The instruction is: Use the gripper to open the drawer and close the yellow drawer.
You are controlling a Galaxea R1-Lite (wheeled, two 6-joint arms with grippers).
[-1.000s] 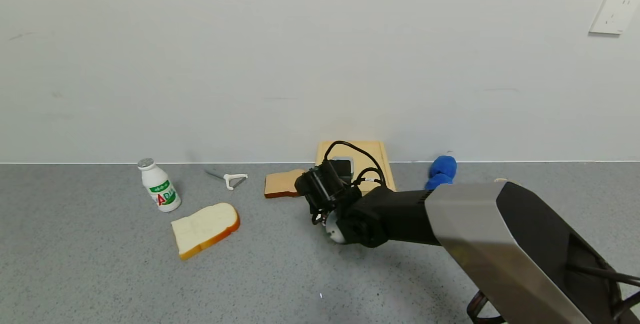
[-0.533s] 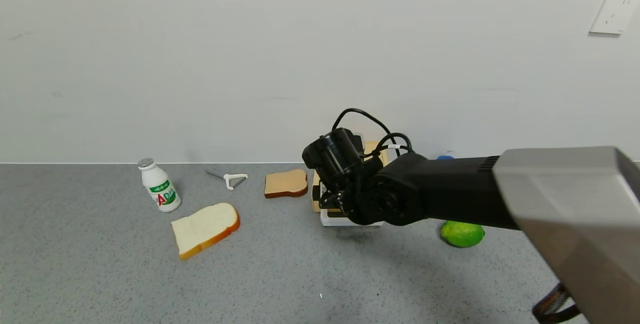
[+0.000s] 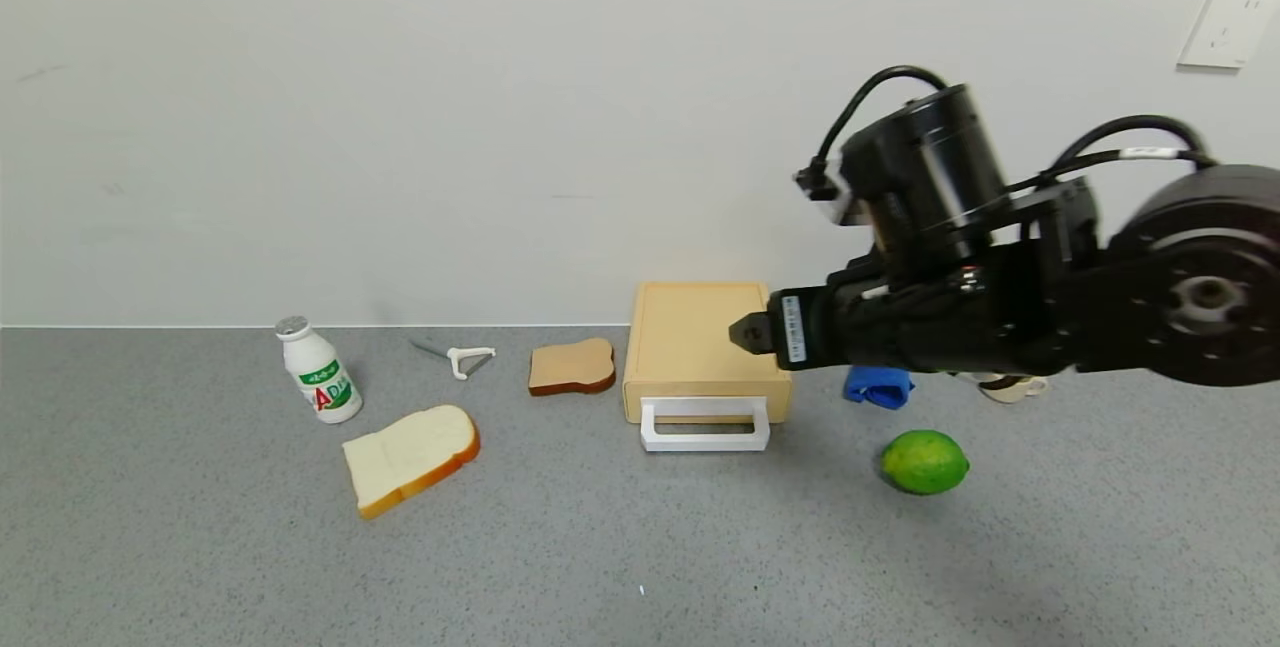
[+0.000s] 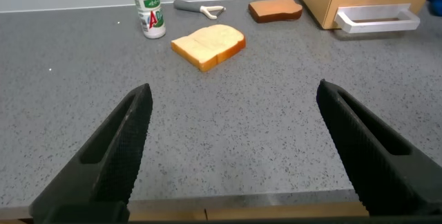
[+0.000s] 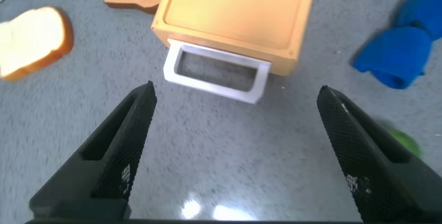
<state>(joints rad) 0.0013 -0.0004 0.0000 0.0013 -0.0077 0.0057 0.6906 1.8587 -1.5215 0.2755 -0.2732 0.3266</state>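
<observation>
Right wrist view: our right pincer hangs wide open and empty above the drawer, its white handle lying crosswise just ahead.

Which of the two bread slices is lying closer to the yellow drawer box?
The darker brown toast slice, lying just beside the drawer box by the wall. The pale slice with the orange crust lies farther off, nearer the bottle.

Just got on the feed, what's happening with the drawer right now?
The right gripper hangs open in the air above the yellow drawer, touching nothing. The drawer looks shut, its white handle facing the robot. The left gripper sits open, well above the table, well away from it. Bread, a bottle, a lime and a blue cloth lie around.
</observation>
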